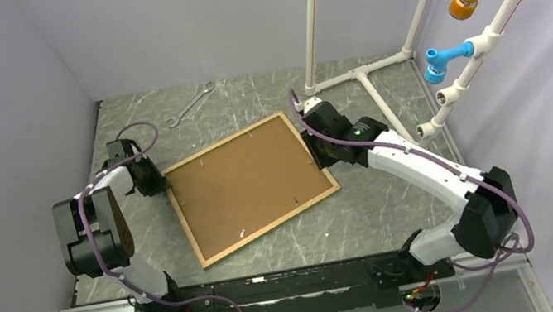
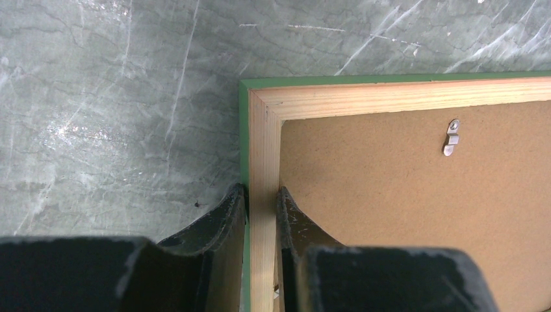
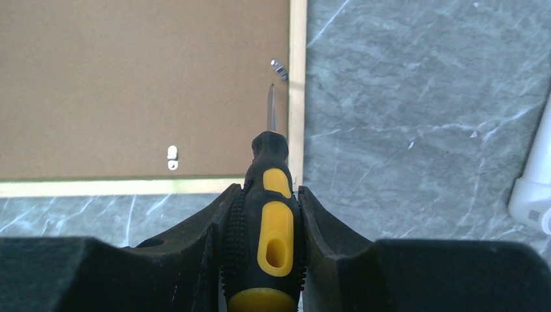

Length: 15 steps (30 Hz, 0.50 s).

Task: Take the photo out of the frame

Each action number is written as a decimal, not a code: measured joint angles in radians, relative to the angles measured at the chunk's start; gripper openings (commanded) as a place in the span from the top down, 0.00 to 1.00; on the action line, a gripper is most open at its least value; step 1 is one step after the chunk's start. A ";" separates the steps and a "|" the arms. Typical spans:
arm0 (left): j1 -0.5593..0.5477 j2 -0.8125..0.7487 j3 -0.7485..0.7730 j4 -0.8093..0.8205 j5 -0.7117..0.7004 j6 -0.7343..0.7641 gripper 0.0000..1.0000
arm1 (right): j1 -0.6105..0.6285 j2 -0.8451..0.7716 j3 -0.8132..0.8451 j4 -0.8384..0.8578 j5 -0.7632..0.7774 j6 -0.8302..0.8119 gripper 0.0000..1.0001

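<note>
Left jaws pinch the frame point(image 2: 265, 156) edge; right jaws grip a screwdriver point(image 3: 276, 214).

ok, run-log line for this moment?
frame: back up, board in | left end effector: shut on frame rail | right end effector: shut on screwdriver, tip near clip | photo: hidden

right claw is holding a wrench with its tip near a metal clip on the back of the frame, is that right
Not a wrench: the right claw holds a yellow-and-black screwdriver, its tip near a metal clip on the back of the frame, as the right wrist view shows.
</note>
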 measured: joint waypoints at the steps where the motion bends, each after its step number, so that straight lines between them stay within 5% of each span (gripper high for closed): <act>1: 0.000 0.000 0.000 0.000 0.000 0.000 1.00 | 0.000 0.016 0.006 0.005 0.015 -0.003 1.00; 15: 0.000 0.000 0.000 0.000 0.006 0.000 1.00 | -0.005 0.129 0.051 0.061 0.069 -0.053 1.00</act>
